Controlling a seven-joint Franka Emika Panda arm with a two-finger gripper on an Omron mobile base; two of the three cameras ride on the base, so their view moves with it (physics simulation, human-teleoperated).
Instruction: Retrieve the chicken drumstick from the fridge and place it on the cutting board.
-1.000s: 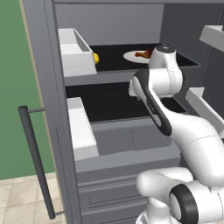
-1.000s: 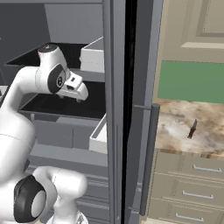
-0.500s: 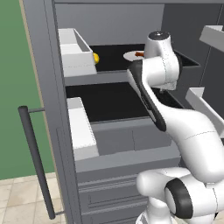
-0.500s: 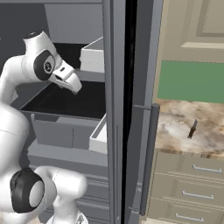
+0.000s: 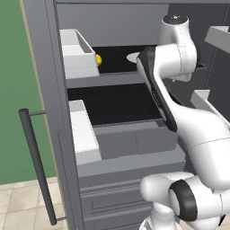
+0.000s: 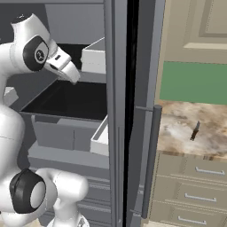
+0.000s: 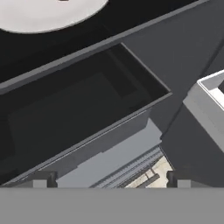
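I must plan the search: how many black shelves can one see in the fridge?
2: upper shelf holding the plate, lower shelf beneath it. More may be hidden.

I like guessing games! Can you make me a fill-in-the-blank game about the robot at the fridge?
1. The fridge door stands ____.
2. The small round fruit on the upper shelf is ____.
3. The plate is colored ____.
4. The gripper's jaws are ____.

Missing words: open; yellow; white; open
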